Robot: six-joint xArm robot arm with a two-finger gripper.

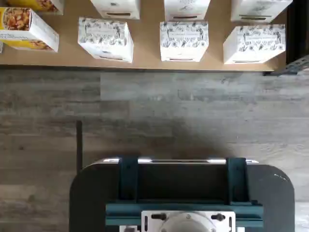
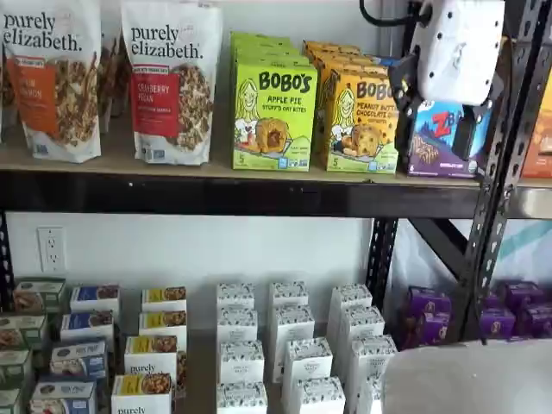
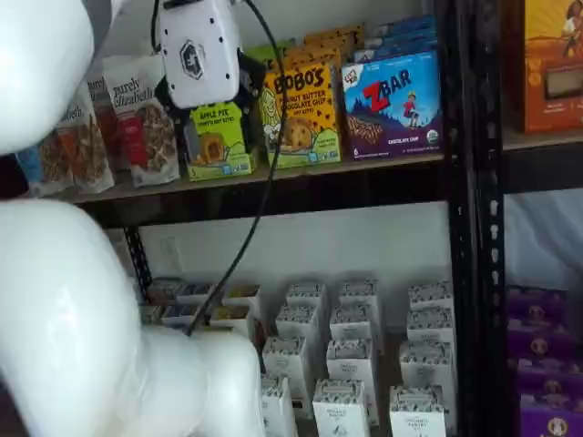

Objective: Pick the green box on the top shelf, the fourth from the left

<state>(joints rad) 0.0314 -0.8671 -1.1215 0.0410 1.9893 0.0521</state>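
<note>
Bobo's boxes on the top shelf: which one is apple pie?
The green box, lime-coloured and marked Apple Pie; the orange-yellow box beside it reads peanut butter.

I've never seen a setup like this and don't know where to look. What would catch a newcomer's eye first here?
Probably the white gripper, hanging high in front of the top shelf; its fingers are wide open. On that shelf the lime green box of Bobo's Apple Pie bites stands out, between the Purely Elizabeth bags and an orange-yellow Bobo's box. Below, rows of small white patterned boxes fill the lower level.
</note>
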